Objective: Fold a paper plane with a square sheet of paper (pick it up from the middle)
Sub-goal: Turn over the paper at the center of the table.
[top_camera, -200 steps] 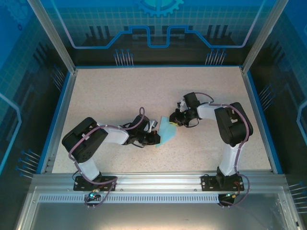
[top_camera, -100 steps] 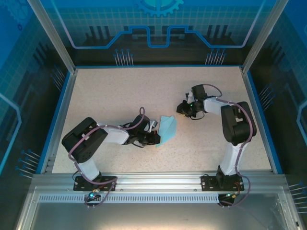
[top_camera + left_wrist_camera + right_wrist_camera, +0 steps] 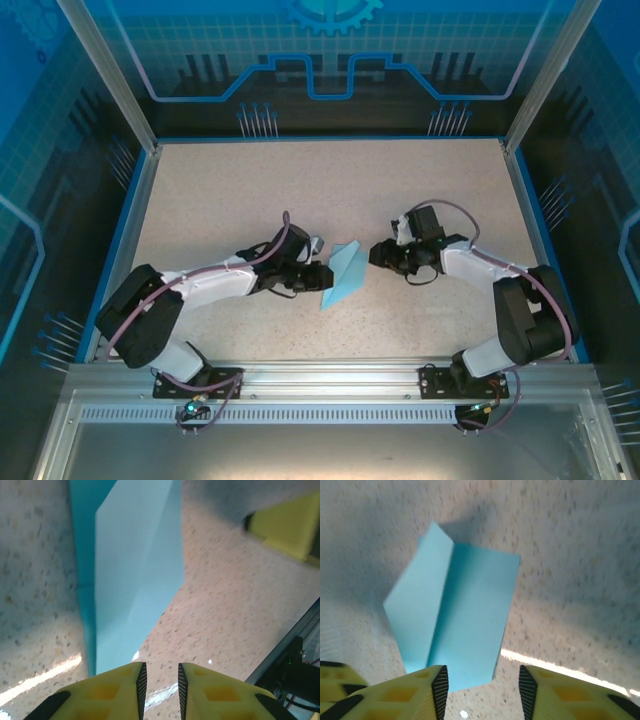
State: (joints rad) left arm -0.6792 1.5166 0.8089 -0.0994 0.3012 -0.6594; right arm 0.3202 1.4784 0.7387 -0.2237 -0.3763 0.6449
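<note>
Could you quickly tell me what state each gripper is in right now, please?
Left gripper: slightly open, nothing between the jaws; the paper lies at its tips.
Right gripper: open, holding nothing; the paper lies just ahead.

The right hand (image 3: 374, 256) let go of the paper plane (image 3: 343, 276) and drew off toward the table's far edge. It has now come back just beside the plane's right side with its fingers parted wider. Its elbow has swung toward the near right corner. The left hand (image 3: 318, 277) has loosened its pinch to a narrow gap, and its arm has stretched out higher, with the elbow nearer the left edge.
</note>
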